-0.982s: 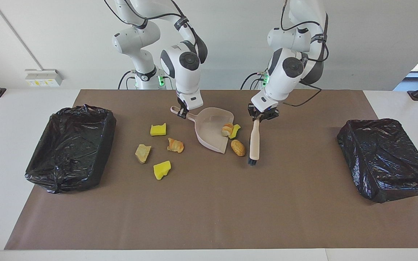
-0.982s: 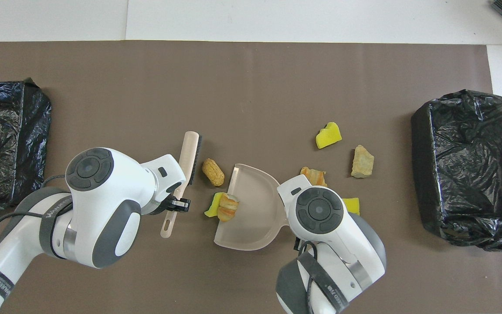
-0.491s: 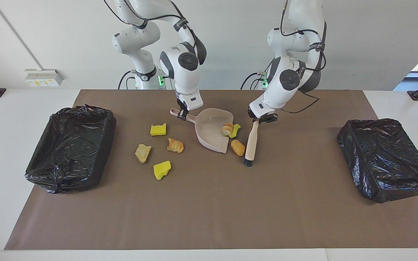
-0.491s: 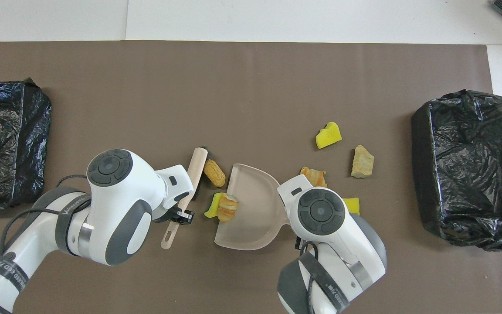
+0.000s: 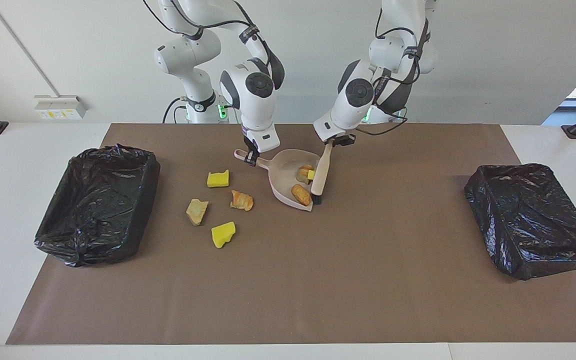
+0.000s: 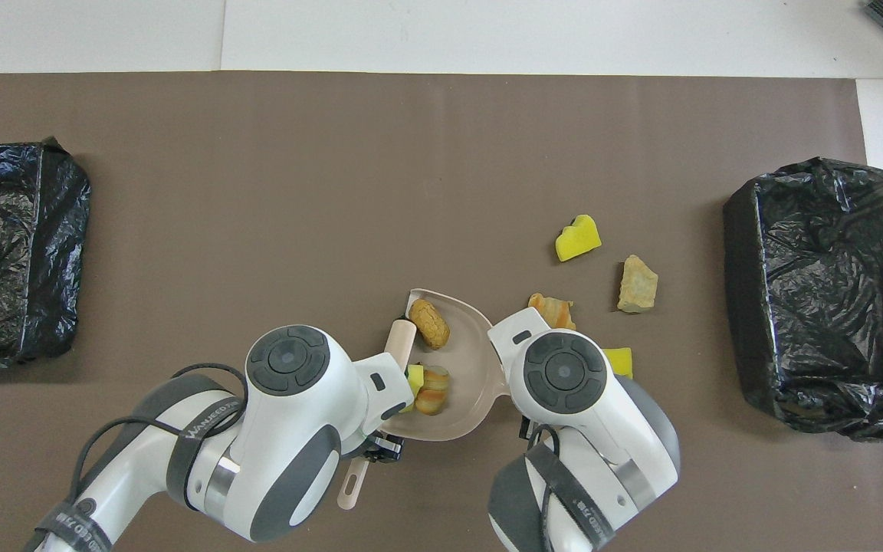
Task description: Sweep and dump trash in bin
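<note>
- Seven lumps of trash are in sight. Three lie in the dustpan [image 5: 284, 172]: a tan oval piece [image 5: 301, 194] near its open lip, and deeper in a striped bread piece [image 5: 303, 174] touching a yellow chunk [image 5: 311, 174].
- Four lumps lie loose on the brown mat [image 5: 288, 290]. With the clock laid on the facing view, they spread between eight and nine o'clock of the dustpan, toward the right arm's end. They are a second yellow chunk [image 5: 218, 178], a flaky bread piece [image 5: 241, 200], a pale tan piece [image 5: 197, 211] and a third yellow chunk [image 5: 223, 234].
- The brush [image 5: 320, 172] leans at the dustpan's three o'clock edge, with its black bristles down at the lip beside the tan oval piece.
- The left gripper [image 5: 334, 141] is clenched on the brush's handle, over the dustpan's one o'clock corner.
- The right gripper [image 5: 251, 156] grasps the dustpan's handle at the pan's ten o'clock.
- One bin lined with black bag [image 5: 85, 250] stands far out at nine o'clock. The other bin [image 5: 543, 260] stands far out at three o'clock, at the left arm's end.
- Between the loose lumps and the nine o'clock bin lies only bare mat.
- White lettering runs along a dark strap [image 6: 200, 429] on the left arm, and it cannot be read with certainty.
- A wall socket plate [image 5: 60, 106] at ten o'clock carries yellow stickers whose writing is too small to read.
</note>
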`<state>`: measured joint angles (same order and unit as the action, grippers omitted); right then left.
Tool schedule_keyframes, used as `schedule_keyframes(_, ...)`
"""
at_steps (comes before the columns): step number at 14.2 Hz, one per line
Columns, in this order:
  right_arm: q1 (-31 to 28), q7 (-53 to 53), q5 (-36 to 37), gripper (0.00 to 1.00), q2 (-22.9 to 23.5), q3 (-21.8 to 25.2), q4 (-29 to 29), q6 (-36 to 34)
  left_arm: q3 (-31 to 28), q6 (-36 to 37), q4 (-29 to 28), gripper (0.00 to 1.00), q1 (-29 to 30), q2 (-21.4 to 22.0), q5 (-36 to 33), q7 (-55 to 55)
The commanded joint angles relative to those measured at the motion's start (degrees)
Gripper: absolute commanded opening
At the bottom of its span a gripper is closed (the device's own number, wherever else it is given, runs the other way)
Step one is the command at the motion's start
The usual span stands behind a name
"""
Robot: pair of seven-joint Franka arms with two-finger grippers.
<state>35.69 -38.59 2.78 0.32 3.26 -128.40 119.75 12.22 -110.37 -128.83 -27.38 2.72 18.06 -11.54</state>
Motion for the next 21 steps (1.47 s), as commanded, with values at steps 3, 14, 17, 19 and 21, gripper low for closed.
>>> schedule_keyframes(3,-0.4,-0.6,1.0,0.00,-1.3,-0.2,-1.4,1.1,-0.7,1.8,-0.6,0.00,-1.7,4.3,3.2,-3.7)
schedule_keyframes(14,-0.4,-0.6,1.0,0.00,-1.2,-0.2,-1.4,1.3,0.3,1.4,-2.7,0.00,-2.2,12.0,2.7,-22.9)
schedule_keyframes(17,-0.5,-0.7,1.0,0.00,-1.2,-0.2,-1.4,1.3,0.6,-9.4,-2.7,0.00,-7.1,7.0,2.8,-29.1)
schedule_keyframes(19,-0.5,-0.9,1.0,0.00,-1.2,-0.2,-1.4,1.3,0.6,-9.8,-2.9,0.00,-8.6,6.0,2.8,-31.3)
schedule_keyframes(21,-0.5,-0.9,1.0,0.00,-1.2,-0.2,-1.4,1.3,0.7,-9.3,-5.2,0.00,-10.8,6.8,2.8,-32.0)
